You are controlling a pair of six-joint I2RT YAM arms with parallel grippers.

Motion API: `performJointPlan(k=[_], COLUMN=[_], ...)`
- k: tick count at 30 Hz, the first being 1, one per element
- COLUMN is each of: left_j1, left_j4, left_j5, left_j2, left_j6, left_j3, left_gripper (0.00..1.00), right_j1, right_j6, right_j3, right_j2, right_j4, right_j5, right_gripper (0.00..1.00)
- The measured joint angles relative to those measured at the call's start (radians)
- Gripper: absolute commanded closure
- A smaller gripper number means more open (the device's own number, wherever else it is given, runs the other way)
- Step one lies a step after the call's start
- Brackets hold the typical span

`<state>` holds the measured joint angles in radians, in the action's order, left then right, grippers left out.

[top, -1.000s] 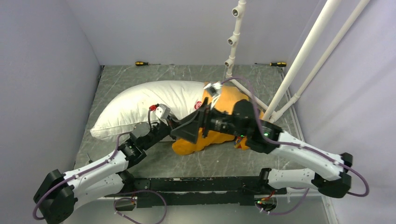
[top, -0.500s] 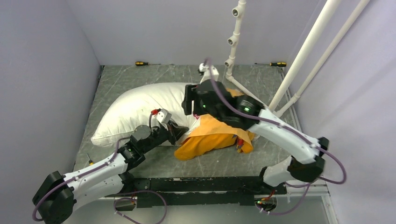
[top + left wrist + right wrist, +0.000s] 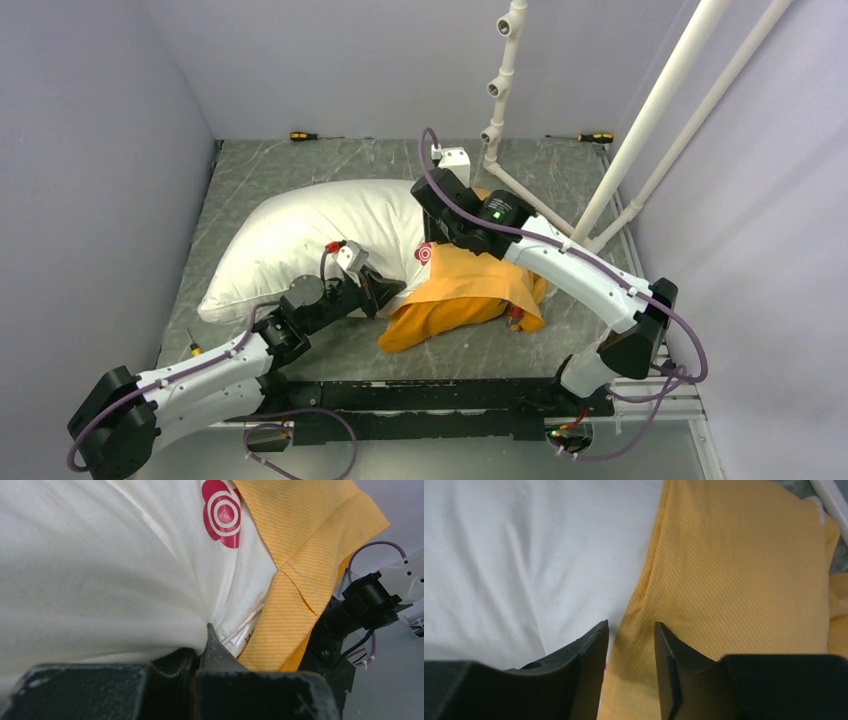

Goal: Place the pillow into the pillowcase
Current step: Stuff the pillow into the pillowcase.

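My left jaws are clamped tight, no gap, pinching a bunch of the pillow (image 3: 100,570) fabric at its near edge. Creases run into the one fingertip (image 3: 212,647) I can see. Just beside that pinch is a small white tag (image 3: 244,634) at the pillow's seam, and further up the cloth is the red round logo (image 3: 221,512). The pillowcase (image 3: 300,540), orange-yellow, sits right next to the logo w/ its hem touching the white fabric.

My right jaws stand part open w/ a narrow gap, nothing clamped btwn them that I can see. The fingers (image 3: 586,655) point at the line where the pillowcase hem meets the pillow, one finger over white, the other over orange. Can't tell if the tips touch the cloth.

Top cam: the pillow lies across the bench (image 3: 260,170), most of it bare. Only its R end is covered by the pillowcase; how far in, can't tell. The rest of the case is bunched on the bench in front of that end. My left arm (image 3: 200,365) reaches in from near L, and my right arm (image 3: 590,280) arcs over the case from the R.

At the bench's far edge there's a screwdriver (image 3: 305,135) on the L side and another screwdriver (image 3: 597,137) on the R. A white pipe frame (image 3: 652,110) stands at the far R corner.
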<state>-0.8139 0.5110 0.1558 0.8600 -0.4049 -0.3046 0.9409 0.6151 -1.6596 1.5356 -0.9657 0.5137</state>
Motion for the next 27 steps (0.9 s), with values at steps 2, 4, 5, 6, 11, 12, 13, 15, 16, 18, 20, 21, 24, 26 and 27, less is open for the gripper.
performJointPlan(k=[2, 4, 5, 6, 11, 12, 13, 15, 16, 18, 20, 21, 24, 26, 27], left_j1=[-0.002, -0.005, -0.006, -0.006, -0.011, -0.011, -0.012, -0.014, -0.016, -0.021, -0.029, -0.035, -0.059, -0.081, -0.091], left_j4=[0.000, 0.000, -0.001, -0.001, -0.001, -0.001, -0.001, -0.003, -0.004, -0.009, -0.018, -0.022, -0.061, -0.109, -0.134], left_j5=[-0.003, -0.004, -0.004, -0.004, -0.010, -0.011, -0.012, -0.014, -0.014, -0.018, -0.025, -0.032, -0.076, -0.122, -0.148], left_j2=[-0.004, -0.006, -0.006, -0.005, -0.005, -0.005, -0.005, -0.003, -0.002, 0.001, 0.001, 0.001, 0.001, -0.003, -0.011], left_j6=[-0.001, -0.003, -0.004, -0.004, -0.004, -0.004, -0.004, -0.003, -0.003, -0.003, -0.003, 0.000, 0.022, 0.054, 0.075], left_j3=[0.004, 0.006, 0.006, 0.006, 0.006, 0.006, 0.006, 0.006, 0.006, 0.006, 0.006, 0.004, -0.025, -0.061, -0.077], left_gripper=[1.00, 1.00, 1.00, 1.00, 1.00, 1.00, 1.00, 1.00, 1.00, 1.00, 1.00, 1.00, 1.00, 1.00, 1.00], right_j1=[-0.010, -0.024, -0.031, -0.035, -0.039, -0.040, -0.043, -0.051, -0.056, -0.064, -0.071, -0.072, -0.077, -0.079, -0.081], right_j6=[-0.008, -0.011, -0.011, -0.011, -0.032, -0.042, -0.055, -0.074, -0.078, -0.076, -0.065, -0.055, -0.017, 0.007, 0.018], right_j3=[0.034, 0.066, 0.075, 0.076, 0.076, 0.079, 0.092, 0.133, 0.150, 0.176, 0.184, 0.184, 0.180, 0.153, 0.127], right_j2=[-0.001, -0.001, -0.001, -0.001, -0.009, -0.017, -0.035, -0.093, -0.121, -0.164, -0.174, -0.164, -0.087, -0.013, 0.031], right_j4=[0.016, 0.025, 0.024, 0.024, 0.045, 0.061, 0.097, 0.175, 0.212, 0.285, 0.354, 0.386, 0.486, 0.522, 0.537], right_j5=[-0.009, -0.020, -0.024, -0.026, -0.064, -0.086, -0.128, -0.222, -0.271, -0.366, -0.461, -0.506, -0.635, -0.701, -0.735], right_gripper=[0.86, 1.00, 1.00, 1.00, 1.00, 1.00, 1.00, 1.00, 1.00, 1.00, 1.00, 1.00, 1.00, 1.00, 1.00])
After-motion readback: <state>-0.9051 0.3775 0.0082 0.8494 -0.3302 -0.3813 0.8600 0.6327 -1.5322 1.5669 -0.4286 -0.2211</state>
